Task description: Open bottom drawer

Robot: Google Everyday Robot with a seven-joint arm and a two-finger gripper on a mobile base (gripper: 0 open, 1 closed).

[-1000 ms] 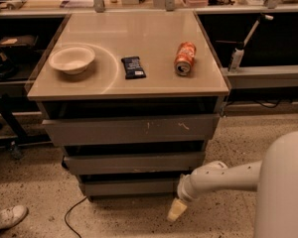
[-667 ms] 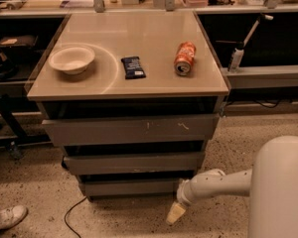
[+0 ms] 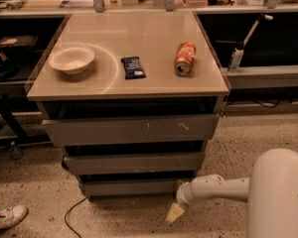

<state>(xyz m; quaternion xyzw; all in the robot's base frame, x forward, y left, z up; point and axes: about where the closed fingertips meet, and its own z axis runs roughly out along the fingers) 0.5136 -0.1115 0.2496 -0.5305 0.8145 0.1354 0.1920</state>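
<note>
The bottom drawer [image 3: 131, 186] is the lowest and narrowest grey front of the cabinet's three stacked fronts, near the floor. Its front is plain and has no handle. My white arm comes in from the lower right. My gripper [image 3: 174, 213] hangs low over the floor, just below and to the right of the bottom drawer's right corner. It stands apart from the drawer front.
The middle drawer front [image 3: 134, 162] and the top drawer front [image 3: 131, 129] with white scratch marks sit above. On the cabinet top lie a white bowl [image 3: 71, 59], a dark snack bar [image 3: 133, 67] and an orange can [image 3: 185, 58]. A black cable [image 3: 72, 213] and a shoe [image 3: 5, 218] lie on the floor.
My arm and gripper have moved down. The drawers have not moved.
</note>
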